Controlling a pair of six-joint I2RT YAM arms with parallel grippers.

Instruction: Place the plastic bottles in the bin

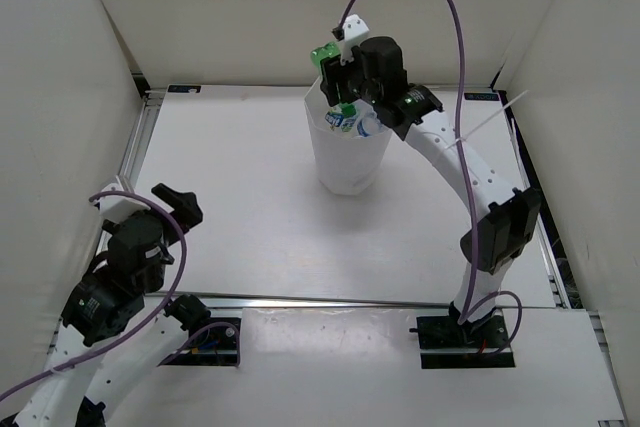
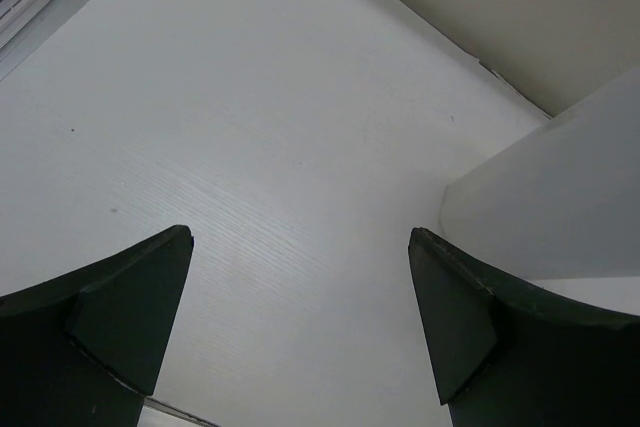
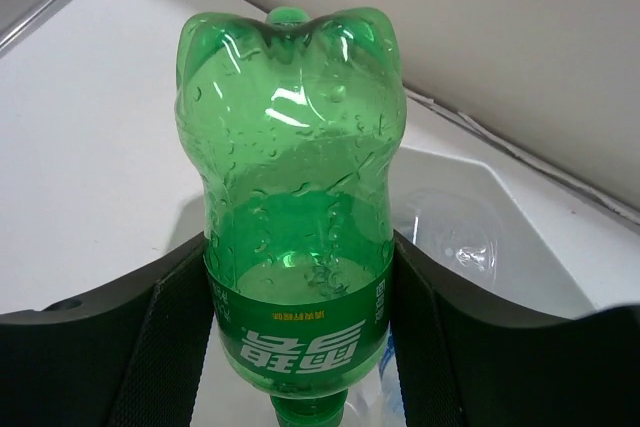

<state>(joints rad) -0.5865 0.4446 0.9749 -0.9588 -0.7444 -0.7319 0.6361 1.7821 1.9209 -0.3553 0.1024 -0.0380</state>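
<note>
The tall white bin (image 1: 348, 162) stands at the back middle of the table. Clear bottles with blue-and-white labels (image 1: 347, 124) lie inside it. My right gripper (image 1: 345, 82) hangs over the bin's rim, shut on the bright green bottle (image 3: 292, 197), held upside down with its cap pointing into the bin (image 3: 520, 247). A clear bottle (image 3: 455, 232) shows inside. The green bottle's base also shows in the top view (image 1: 322, 55). My left gripper (image 1: 178, 204) is open and empty well above the table at the near left; its fingers (image 2: 130, 297) frame bare table.
White walls enclose the table on the left, back and right. A metal rail (image 1: 140, 137) runs along the left edge. The white bin (image 2: 560, 207) rises at the right of the left wrist view. The right arm's purple cable (image 1: 455, 37) arcs above the bin.
</note>
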